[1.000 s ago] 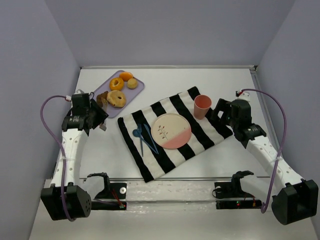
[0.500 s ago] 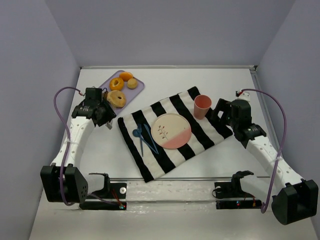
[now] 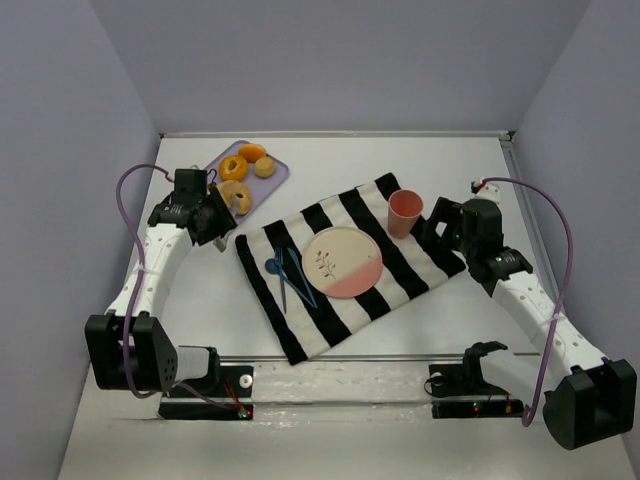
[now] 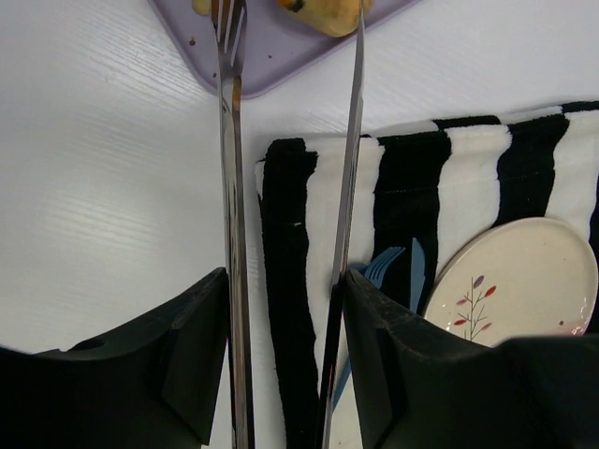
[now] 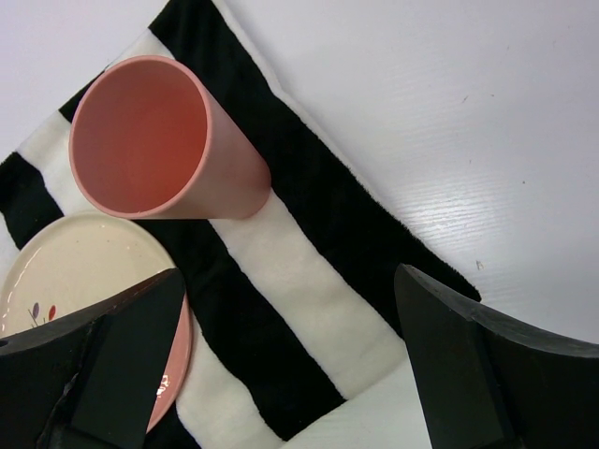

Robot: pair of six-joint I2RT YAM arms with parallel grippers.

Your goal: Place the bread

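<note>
Several breads lie on the purple tray: a glazed bagel, an orange bun, a small bun and a larger bagel. My left gripper is at the tray's near corner, part open, holding metal tongs. The tong arms stand apart, with their tips over the tray beside a yellow bread. The pink-and-cream plate on the striped cloth holds nothing. My right gripper is open and empty over the cloth, next to the cup.
A pink cup stands on the cloth's far right corner and also shows in the right wrist view. A blue fork and knife lie left of the plate. Grey walls close in the table on three sides.
My left arm has swung right and toward the back, bringing the tongs to the tray's near corner. The brown piece seen beside the gripper earlier is hidden now. The right arm has not moved.
</note>
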